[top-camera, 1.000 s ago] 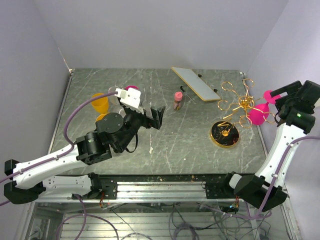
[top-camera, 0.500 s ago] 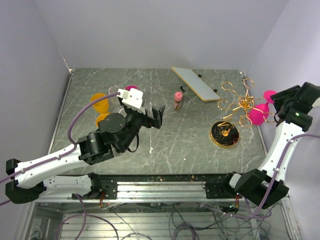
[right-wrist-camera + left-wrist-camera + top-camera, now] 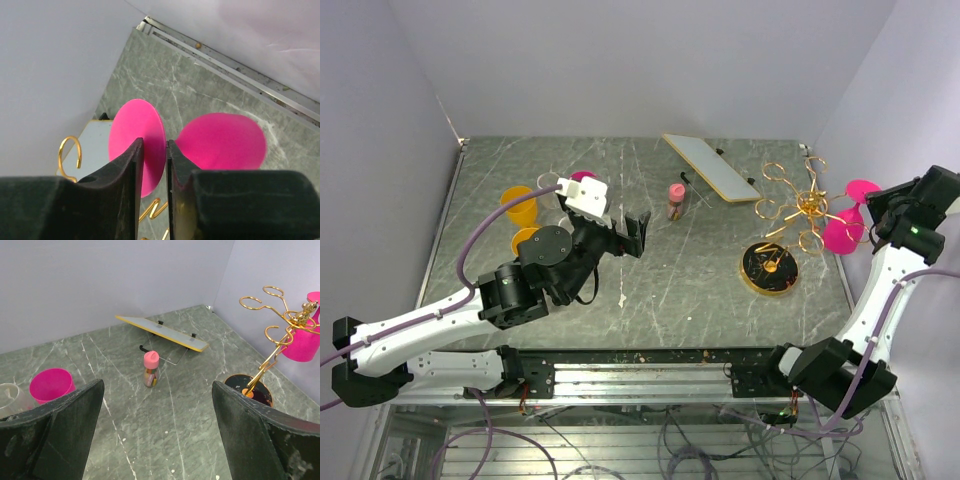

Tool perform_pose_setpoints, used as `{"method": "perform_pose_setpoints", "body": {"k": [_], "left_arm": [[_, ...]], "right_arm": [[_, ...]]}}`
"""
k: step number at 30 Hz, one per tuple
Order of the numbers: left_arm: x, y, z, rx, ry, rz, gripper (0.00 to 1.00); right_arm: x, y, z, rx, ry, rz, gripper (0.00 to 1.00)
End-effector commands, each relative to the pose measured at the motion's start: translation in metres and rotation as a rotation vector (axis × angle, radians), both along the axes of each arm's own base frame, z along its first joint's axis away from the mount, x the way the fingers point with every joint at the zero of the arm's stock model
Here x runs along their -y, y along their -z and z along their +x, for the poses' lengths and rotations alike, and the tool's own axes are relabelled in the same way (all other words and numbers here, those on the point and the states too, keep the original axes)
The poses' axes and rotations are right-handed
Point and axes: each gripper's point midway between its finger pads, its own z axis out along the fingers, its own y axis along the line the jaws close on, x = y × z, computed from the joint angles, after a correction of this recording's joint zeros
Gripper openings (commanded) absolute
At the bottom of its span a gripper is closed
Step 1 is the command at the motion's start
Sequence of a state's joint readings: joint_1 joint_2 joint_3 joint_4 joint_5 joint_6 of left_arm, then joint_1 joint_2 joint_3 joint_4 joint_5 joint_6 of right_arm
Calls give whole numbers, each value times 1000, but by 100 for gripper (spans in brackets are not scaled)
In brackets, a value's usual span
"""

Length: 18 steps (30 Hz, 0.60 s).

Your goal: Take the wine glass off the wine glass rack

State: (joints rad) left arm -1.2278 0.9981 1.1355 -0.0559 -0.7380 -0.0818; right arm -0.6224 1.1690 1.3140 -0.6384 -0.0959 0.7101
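Looking at this one, I'd say the grab is pretty much made but the actual removal isn't. The right gripper has its jaws pinched down to a thin gap right on the foot of the pink wine glass. So it's clamped on the edge of the foot as far as I can tell, and the stem itself is hidden behind the fingers.

The glass sits at the right side of the gold wine glass rack, bowl right up against the outer loop arms, near the table's right edge. In the left wrist view it looks foot-up, bowl-down beside the loops. I can't tell whether the stem is already clear of its loop, but it reads as still hanging there to me.

The left gripper is spread wide with nothing in it, hovering over the middle of the table, well apart from the rack.

What's left, by my guess: slide the stem out of the loop without dragging the rack along, then carry the glass away.
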Motion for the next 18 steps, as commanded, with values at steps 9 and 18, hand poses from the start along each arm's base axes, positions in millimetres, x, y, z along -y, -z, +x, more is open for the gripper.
{"method": "perform_pose_setpoints", "body": {"k": [9,18], "left_arm": [[1,-8,-1,12,2,-42,99],[0,-9,-2,14,4,-45,99]], "right_arm": [[-10,12,-11,-39,6,73,3],[-20,4,-12,87,79,183,0]]}}
